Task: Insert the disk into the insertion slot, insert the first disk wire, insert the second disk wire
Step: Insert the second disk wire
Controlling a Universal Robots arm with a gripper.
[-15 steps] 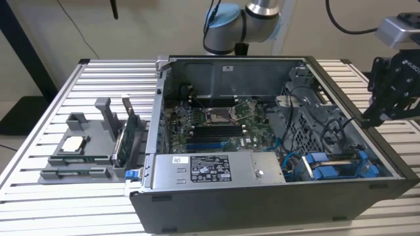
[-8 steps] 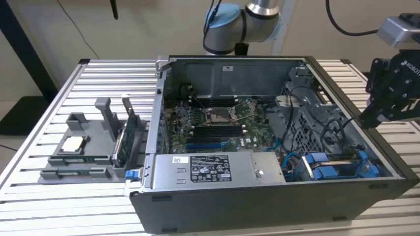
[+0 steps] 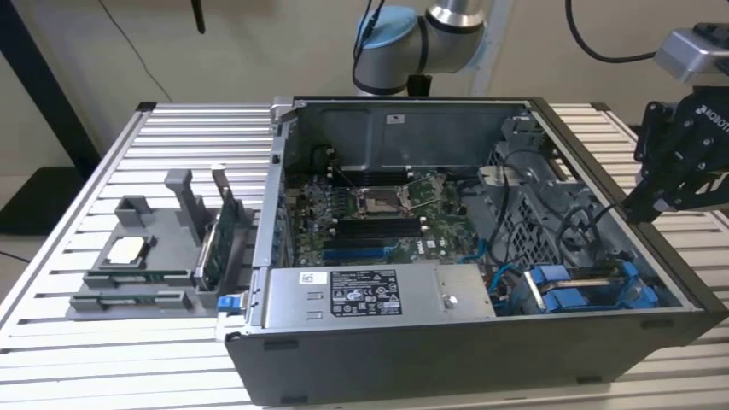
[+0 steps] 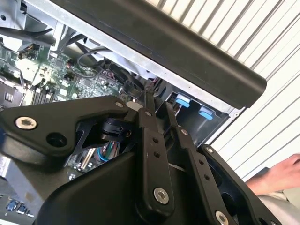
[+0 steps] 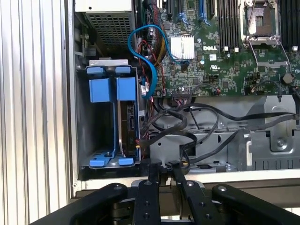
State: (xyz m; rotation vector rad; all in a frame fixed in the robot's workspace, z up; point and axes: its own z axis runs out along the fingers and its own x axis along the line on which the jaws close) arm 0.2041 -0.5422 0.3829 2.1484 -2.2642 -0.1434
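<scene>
Disk (image 5: 127,130) stands in insertion slot (image 5: 96,140) near gripper (image 5: 165,166).

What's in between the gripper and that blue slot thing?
A bunch of black cables loops between the gripper and the slot, close beside the slot. That shows in the first wrist view.

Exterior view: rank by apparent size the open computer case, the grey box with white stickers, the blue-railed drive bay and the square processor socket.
Largest to smallest:
Open dark grey metal computer case
Grey rectangular box with white stickers
Dark grey metal drive bay with blue plastic rails
Square silver processor socket, though it sits farther back
</scene>
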